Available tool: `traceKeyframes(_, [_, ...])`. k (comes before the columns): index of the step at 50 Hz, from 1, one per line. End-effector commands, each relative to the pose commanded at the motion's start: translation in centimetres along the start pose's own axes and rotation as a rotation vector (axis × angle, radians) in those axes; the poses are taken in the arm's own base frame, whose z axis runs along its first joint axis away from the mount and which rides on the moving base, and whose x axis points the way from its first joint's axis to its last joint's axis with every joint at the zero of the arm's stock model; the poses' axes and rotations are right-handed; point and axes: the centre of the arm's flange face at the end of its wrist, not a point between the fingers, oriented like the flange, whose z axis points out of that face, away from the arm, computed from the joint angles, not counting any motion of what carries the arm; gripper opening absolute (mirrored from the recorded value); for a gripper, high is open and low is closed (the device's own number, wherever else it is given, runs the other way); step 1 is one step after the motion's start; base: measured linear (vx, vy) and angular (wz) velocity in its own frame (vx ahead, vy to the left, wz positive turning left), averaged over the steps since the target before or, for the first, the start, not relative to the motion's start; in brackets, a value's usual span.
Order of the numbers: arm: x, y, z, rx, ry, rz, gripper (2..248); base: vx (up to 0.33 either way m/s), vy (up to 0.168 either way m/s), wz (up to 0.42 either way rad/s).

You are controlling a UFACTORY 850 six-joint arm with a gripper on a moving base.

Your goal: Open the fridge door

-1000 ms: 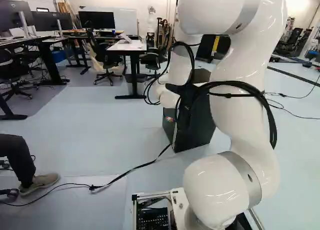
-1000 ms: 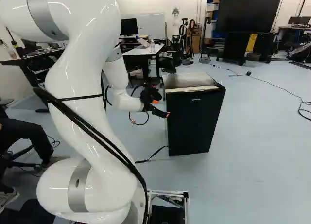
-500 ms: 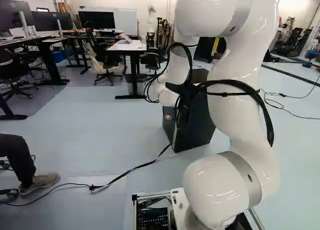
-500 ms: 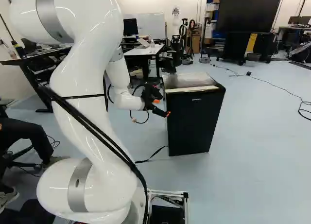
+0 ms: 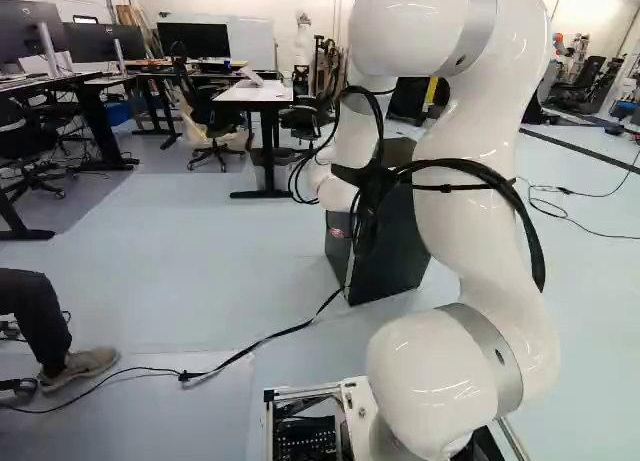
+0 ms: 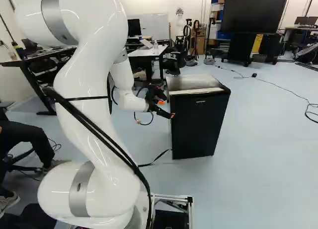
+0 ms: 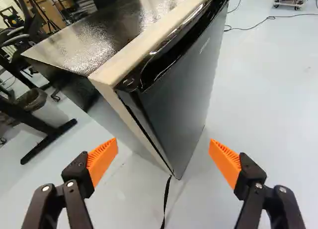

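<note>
arm shifted slightly; fridge stands on pale floor, desk beyond.

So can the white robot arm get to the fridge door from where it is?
Probably, yes. Its gripper is open and close to one side edge of the fridge door, and nothing seems to block the way.

the fridge stood on the floor, door shut. the gripper hung by its left front edge, below the top corner. a strap reached its bottom left corner. behind, a bottle stood near the desk's right edge. a screen stood beyond, farther right.
</note>
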Motion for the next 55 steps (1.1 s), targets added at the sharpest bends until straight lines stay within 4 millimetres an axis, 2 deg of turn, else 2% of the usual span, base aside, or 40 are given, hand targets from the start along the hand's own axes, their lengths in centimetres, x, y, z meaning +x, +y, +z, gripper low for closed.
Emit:
traceKeyframes(22, [0.0,0.0,0.0,0.0,0.0,-0.207,247,0.0,0.0,0.0])
traceKeyframes(36, [0.0,-0.1,0.1,0.0,0.001,-0.222,247,0.0,0.0,0.0])
traceKeyframes(55, [0.6,-0.4,1.3,-0.017,0.007,-0.202,247,0.0,0.0,0.0])
